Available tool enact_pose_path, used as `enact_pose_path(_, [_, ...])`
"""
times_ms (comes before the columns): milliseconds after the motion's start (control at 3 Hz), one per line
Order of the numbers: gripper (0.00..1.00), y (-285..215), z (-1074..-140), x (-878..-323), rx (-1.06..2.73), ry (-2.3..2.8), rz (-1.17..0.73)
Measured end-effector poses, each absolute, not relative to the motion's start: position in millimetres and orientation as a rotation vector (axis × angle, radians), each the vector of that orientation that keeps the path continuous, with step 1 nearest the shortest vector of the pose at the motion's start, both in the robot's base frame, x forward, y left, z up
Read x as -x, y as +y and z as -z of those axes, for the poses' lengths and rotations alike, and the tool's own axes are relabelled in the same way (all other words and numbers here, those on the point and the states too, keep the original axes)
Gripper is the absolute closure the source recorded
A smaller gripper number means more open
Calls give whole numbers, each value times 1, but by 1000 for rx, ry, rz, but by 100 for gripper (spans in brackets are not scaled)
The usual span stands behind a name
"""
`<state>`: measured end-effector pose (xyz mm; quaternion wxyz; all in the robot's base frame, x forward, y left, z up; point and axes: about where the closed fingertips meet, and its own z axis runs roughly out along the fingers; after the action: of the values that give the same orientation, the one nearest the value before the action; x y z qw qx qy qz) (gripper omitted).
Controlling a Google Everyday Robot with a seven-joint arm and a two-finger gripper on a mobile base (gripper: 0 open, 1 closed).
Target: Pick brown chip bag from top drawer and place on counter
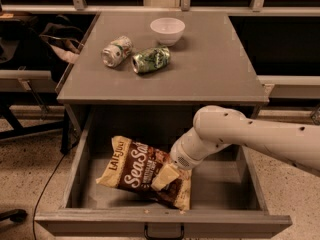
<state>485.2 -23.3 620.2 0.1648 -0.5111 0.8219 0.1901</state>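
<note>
The brown chip bag [140, 170], dark brown and tan with white "Sea Salt" and "Late July" lettering, lies crumpled in the open top drawer [220, 189], left of centre and near its front. My gripper [170, 174] reaches down into the drawer from the right, at the bag's right half. The white wrist [187, 151] hides part of it. The counter [215, 64] is the flat grey top of the cabinet, above and behind the drawer.
On the counter stand a white bowl [167, 30] at the back and two crushed cans, a silver one [116, 51] and a green one [151, 60]. The drawer's dark handle [164, 232] is at the bottom edge. Dark furniture and a cable sit at the left.
</note>
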Motion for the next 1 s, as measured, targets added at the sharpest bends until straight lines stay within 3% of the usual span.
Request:
enact_pose_path(667, [95,-23,-620,-485,1456,2342,-542])
enact_pose_path(1000, [100,-23,-622,-485,1456,2342,-542])
